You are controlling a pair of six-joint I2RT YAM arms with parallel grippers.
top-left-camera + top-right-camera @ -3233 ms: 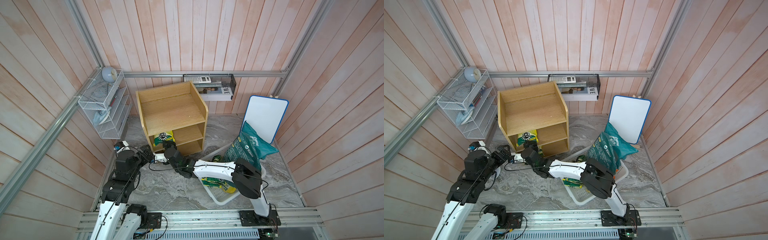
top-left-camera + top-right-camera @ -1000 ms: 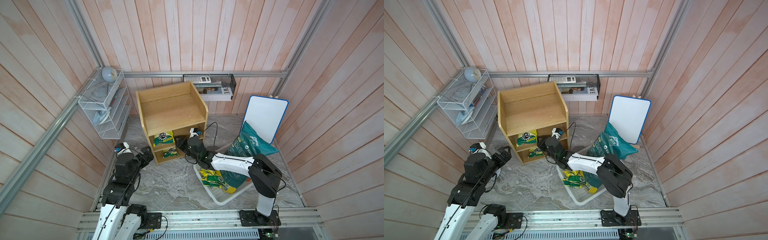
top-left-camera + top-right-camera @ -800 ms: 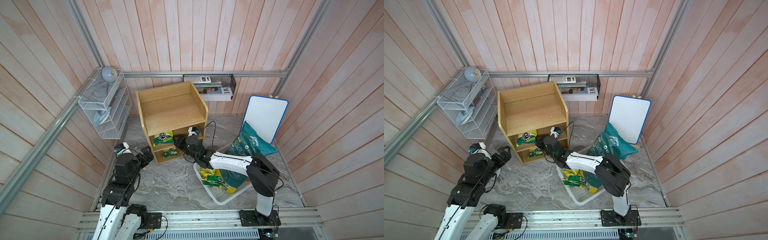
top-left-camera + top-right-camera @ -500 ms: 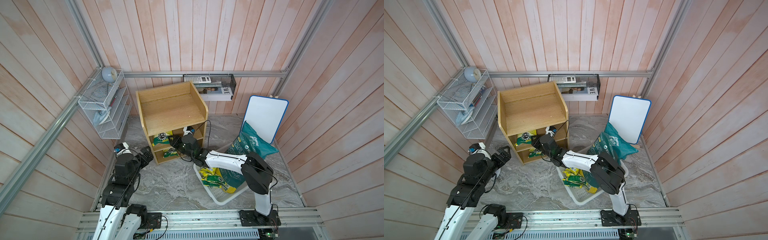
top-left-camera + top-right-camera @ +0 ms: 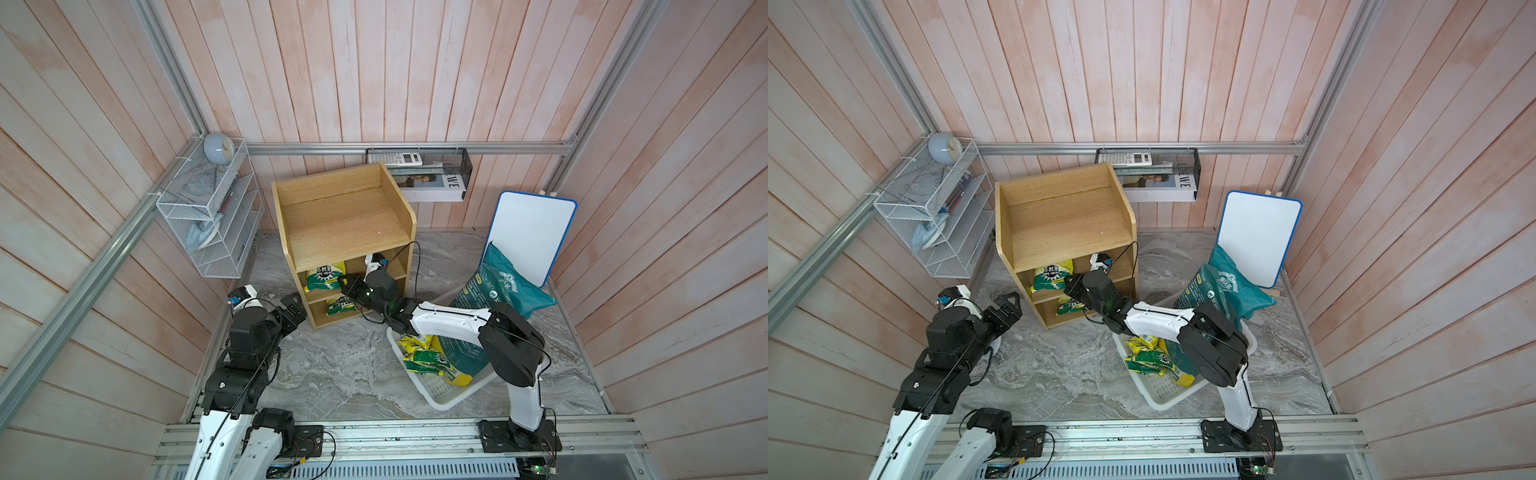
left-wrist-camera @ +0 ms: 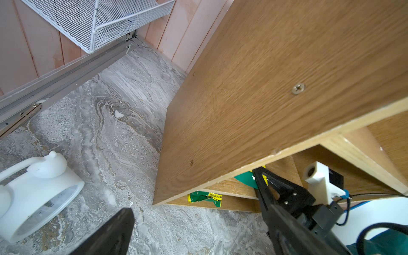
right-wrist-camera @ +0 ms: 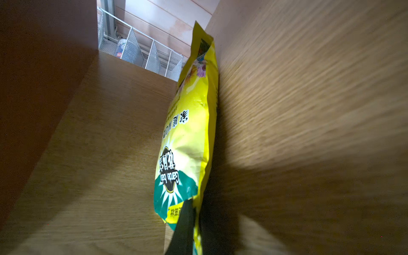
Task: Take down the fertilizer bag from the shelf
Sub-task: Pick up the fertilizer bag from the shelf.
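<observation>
The light-wood shelf (image 5: 345,232) (image 5: 1067,224) stands at the back left in both top views. A yellow and green fertilizer bag (image 5: 326,276) (image 5: 1052,274) stands on its middle tier, against the left side panel. My right gripper (image 5: 347,284) (image 5: 1071,289) reaches into that tier. In the right wrist view the gripper (image 7: 194,220) is shut on the lower edge of the fertilizer bag (image 7: 187,132). A second bag (image 5: 343,305) lies on the bottom tier. My left gripper (image 5: 293,309) (image 6: 192,192) hangs open and empty beside the shelf's left side panel (image 6: 254,99).
A white basket (image 5: 449,395) at the front right holds yellow-green bags (image 5: 419,357) and a big teal sack (image 5: 494,291). A whiteboard (image 5: 528,237) leans on the right wall. A white wire rack (image 5: 212,216) and a black mesh tray (image 5: 419,166) hang on the walls. A white holder (image 6: 33,187) sits on the floor.
My right gripper has stayed at the shelf's middle tier and has shut on the bag's edge. The left arm has stayed where it was.
</observation>
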